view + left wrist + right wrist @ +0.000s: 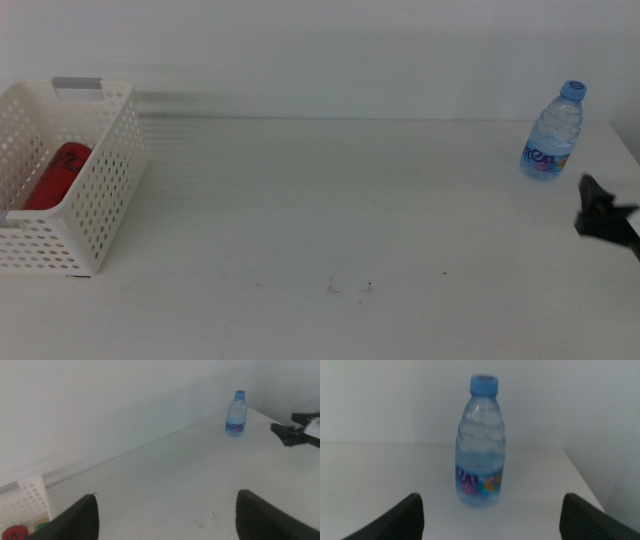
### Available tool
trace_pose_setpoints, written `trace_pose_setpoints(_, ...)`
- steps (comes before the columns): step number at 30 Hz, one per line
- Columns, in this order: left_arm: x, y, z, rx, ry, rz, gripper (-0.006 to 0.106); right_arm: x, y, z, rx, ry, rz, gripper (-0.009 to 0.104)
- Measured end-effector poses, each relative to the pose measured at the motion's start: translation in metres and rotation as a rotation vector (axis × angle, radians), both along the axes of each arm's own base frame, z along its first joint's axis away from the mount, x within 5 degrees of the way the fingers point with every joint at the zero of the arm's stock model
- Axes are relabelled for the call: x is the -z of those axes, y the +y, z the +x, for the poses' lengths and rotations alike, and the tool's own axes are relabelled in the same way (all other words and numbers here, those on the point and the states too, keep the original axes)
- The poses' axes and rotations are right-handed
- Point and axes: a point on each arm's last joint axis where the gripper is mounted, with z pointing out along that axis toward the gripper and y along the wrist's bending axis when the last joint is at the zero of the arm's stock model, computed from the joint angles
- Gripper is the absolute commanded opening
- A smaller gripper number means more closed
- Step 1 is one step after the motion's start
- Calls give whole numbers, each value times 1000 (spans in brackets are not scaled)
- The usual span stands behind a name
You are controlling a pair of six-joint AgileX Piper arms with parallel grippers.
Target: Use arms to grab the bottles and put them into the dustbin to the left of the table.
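A small clear water bottle (552, 135) with a blue cap stands upright at the table's (330, 200) far right corner. My right gripper (600, 212) hovers just in front of it, a short way off. In the right wrist view the bottle (480, 445) stands centred ahead of the open right gripper (491, 499), with nothing between its jaws. The white dustbin (90, 210) sits at the left with a red can (55, 175) lying inside. My left gripper (166, 495) is out of the middle view; it is open, empty and near the dustbin (30, 497).
In the left wrist view the water bottle (236, 414) and the right gripper (295, 432) show far across the table. A red can top (16, 533) and a yellow-green item (42, 524) sit in the basket. Small dark specks (350, 288) mark the front.
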Motion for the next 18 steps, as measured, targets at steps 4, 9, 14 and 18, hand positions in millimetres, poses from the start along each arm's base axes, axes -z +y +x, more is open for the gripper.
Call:
trace_pose_setpoints(4, 0, 0, 0, 0, 0, 0, 94, 0, 4, 31, -46, -22, -27, 81)
trace_pose_setpoints(9, 0, 0, 0, 0, 0, 0, 94, 2, 4, 66, -45, -25, -28, 81)
trace_pose_setpoints(14, 0, 0, 0, 0, 0, 0, 94, 8, 4, 84, -39, -19, -24, 81)
trace_pose_setpoints(18, 0, 0, 0, 0, -2, -1, 94, 12, 2, 96, -21, -24, -16, 81)
